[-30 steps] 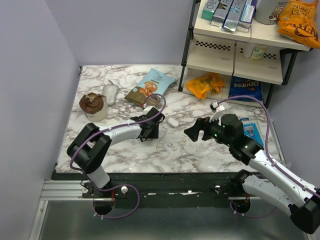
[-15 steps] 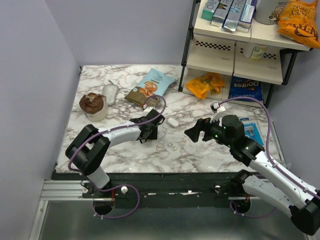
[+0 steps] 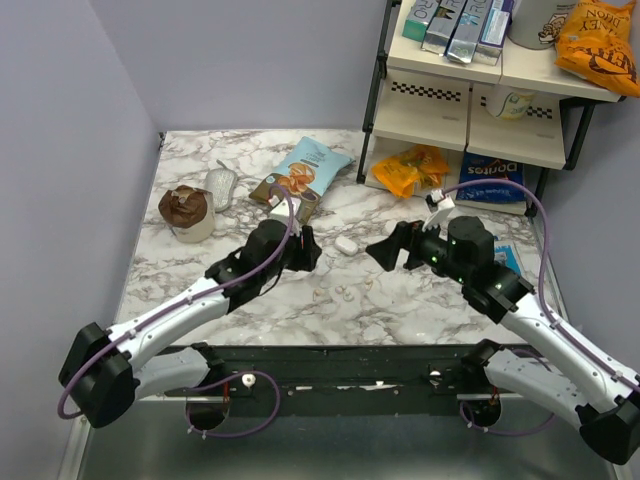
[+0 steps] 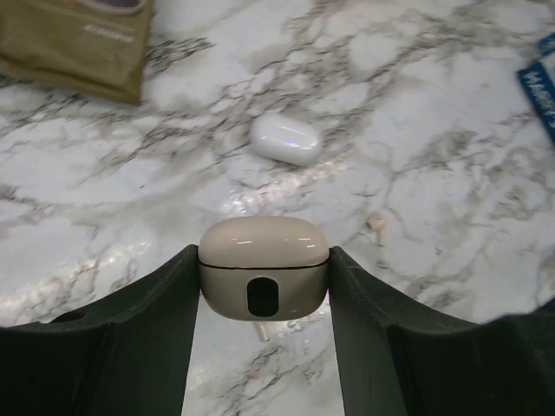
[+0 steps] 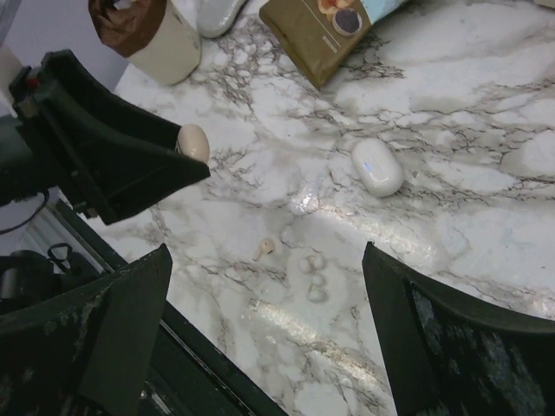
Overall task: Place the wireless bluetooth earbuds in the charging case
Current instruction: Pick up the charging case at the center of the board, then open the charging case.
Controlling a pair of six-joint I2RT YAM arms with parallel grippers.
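Top external: left end effector (image 3: 303,250) lifted, gripping charging case (image 4: 264,276).

Item counts: two robot arms (image 3: 180,315); one charging case (image 4: 263,273); two wireless bluetooth earbuds (image 5: 310,261), white, side by side; two small tan pieces (image 4: 375,224); one white oval pebble (image 3: 346,244); one snack bag (image 3: 312,160) on the tabletop (image 3: 420,310); one blue packet (image 3: 508,268); one brown-topped cup (image 3: 187,212); three chip bags (image 3: 415,168) on the shelves (image 3: 440,62).

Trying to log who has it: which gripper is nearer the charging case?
Left. The left gripper grips the charging case, a finger on each side. The right gripper hangs open to its right, above the table, not touching the case.
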